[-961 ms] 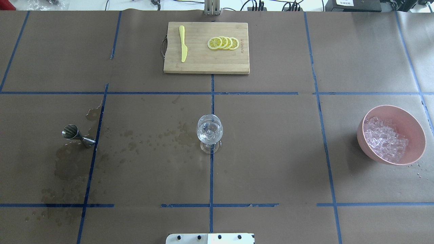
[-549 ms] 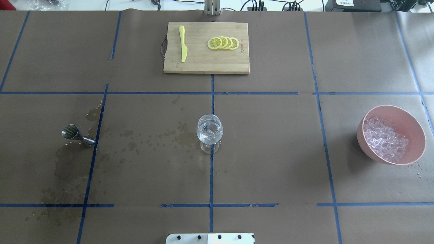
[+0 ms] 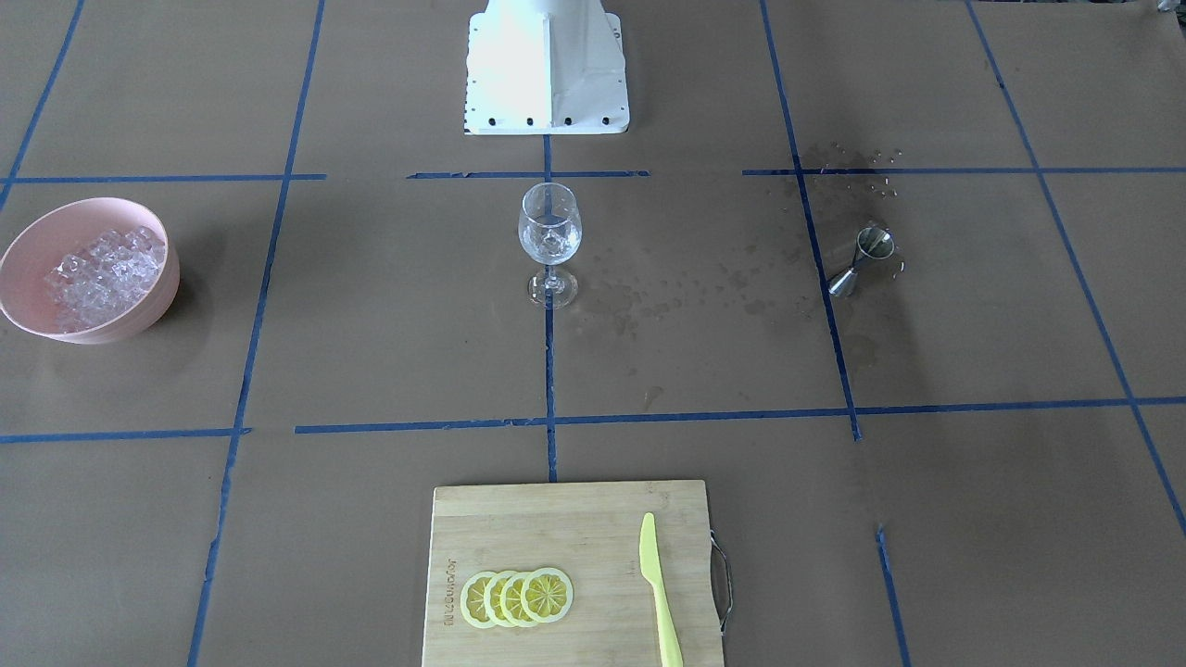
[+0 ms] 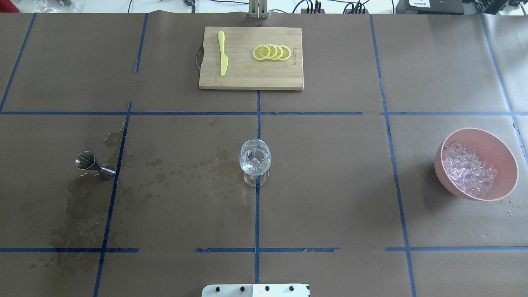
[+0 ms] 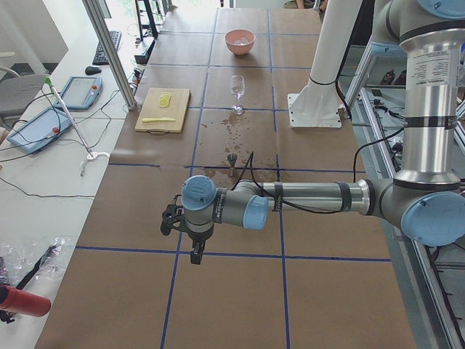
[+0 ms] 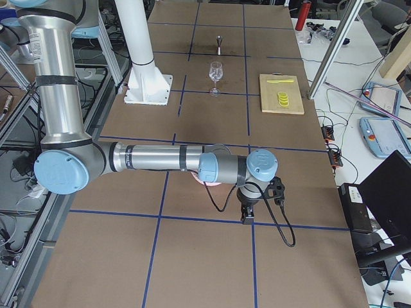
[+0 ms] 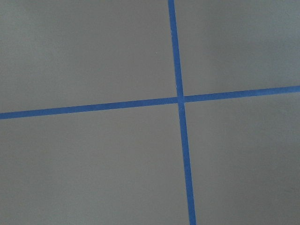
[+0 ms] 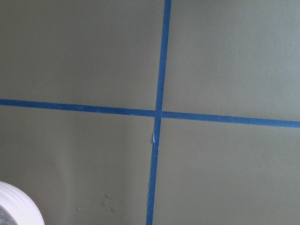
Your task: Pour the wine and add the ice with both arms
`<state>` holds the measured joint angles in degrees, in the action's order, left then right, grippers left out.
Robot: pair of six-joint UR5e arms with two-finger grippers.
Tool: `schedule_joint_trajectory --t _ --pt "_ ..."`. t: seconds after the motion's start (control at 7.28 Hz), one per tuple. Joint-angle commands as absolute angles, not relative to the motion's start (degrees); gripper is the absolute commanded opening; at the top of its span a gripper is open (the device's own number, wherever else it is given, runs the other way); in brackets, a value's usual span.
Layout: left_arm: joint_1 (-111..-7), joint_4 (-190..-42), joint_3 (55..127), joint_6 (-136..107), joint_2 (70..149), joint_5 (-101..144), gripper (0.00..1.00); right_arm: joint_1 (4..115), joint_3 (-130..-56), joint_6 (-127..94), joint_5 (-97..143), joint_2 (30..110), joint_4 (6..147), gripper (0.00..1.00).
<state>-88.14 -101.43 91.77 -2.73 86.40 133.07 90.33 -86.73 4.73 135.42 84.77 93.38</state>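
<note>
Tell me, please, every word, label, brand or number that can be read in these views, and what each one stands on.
No text here can be read outright.
Engraved mark along one short edge of the cutting board: lettering is there, but too small to read.
White label on the black box past the table's far edge: blurred, unreadable.
White label on the robot arm's upper silver tube in the left view: blurred, unreadable.

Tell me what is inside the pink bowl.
The pink bowl holds a heap of clear ice cubes. The heap covers the bowl's bottom, so anything lying beneath it cannot be seen.
</note>
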Motion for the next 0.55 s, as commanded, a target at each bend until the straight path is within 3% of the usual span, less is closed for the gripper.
schedule_joint_trajectory --t 0.0,0.41 --pt "-88.15 -101.34 91.85 -2.72 86.22 133.07 1.0 92.02 -86.57 3.44 135.7 84.91 91.41 1.0" --pt "-88.24 -99.15 92.46 -2.81 86.22 133.15 1.0 92.64 -87.01 1.68 135.79 84.29 91.32 1.0"
